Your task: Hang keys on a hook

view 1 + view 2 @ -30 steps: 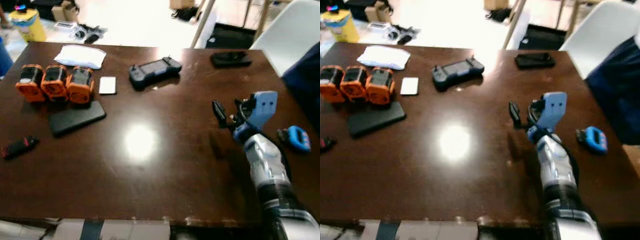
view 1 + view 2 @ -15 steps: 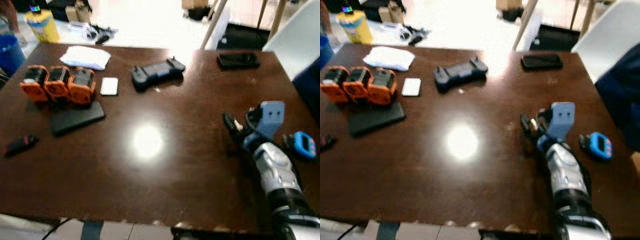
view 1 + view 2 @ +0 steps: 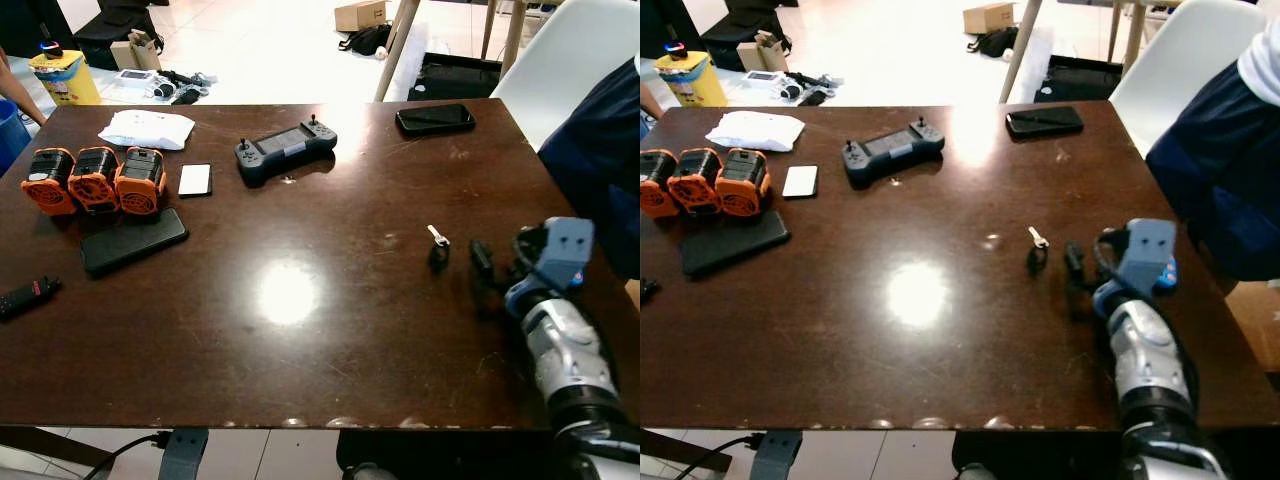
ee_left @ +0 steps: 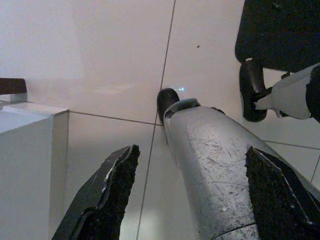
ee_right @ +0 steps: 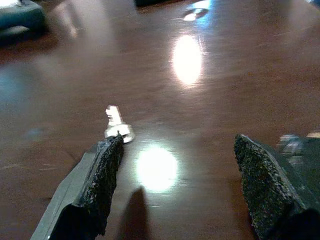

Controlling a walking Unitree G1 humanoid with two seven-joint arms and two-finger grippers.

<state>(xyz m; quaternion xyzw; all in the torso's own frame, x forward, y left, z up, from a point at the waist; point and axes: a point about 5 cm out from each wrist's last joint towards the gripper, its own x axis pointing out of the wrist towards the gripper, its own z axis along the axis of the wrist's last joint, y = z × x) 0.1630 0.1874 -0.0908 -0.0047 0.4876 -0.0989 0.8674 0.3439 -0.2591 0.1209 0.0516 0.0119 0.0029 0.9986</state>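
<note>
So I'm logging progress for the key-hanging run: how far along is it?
Nothing looks done yet. The key lies flat on the brown table, ungrasped. In hand: the right claw sits low over the table just beside the key, fingers spread open and empty. The left claw points at the floor, open. Left: grasp the key, find a hook, hang it.

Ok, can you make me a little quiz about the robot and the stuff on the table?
1. True or false: the right gripper is holding the key.
2. How many orange things sit in a row on the table?
3. What lies nearest the key? A) black phone B) right gripper C) game controller

Key: 1 false, it lies on the table, fingers open. 2 three. 3 B.
</note>
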